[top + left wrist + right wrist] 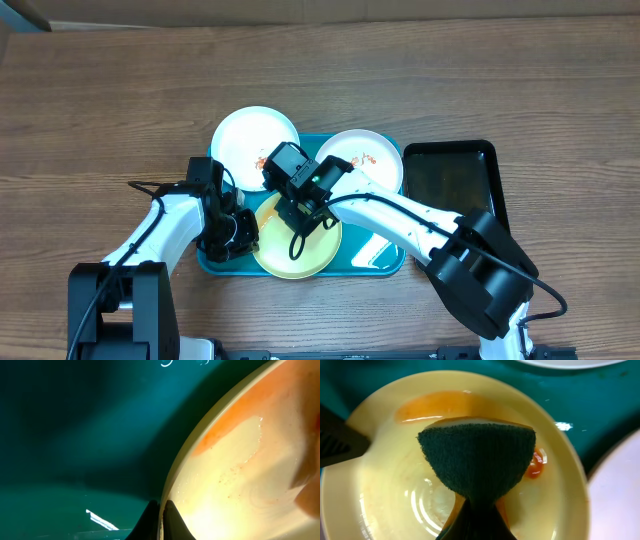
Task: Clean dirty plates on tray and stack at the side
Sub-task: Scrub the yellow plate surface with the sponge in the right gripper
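Observation:
The pale yellow plate (300, 255) lies at the front of the teal tray (375, 258), smeared with orange sauce (437, 405). My left gripper (243, 232) is shut on this plate's left rim (172, 485), one finger on each side. My right gripper (300, 210) is shut on a dark green sponge (477, 457) held just over the yellow plate (385, 485). A smeared white plate (250, 135) lies at the tray's back left. A second white plate (365, 160) with red smears lies at the back right.
A narrow black tray (455, 185) stands right of the teal tray on the wooden table (100, 100). My right arm crosses over the teal tray's right half. The teal tray floor (75, 435) fills the left part of the left wrist view.

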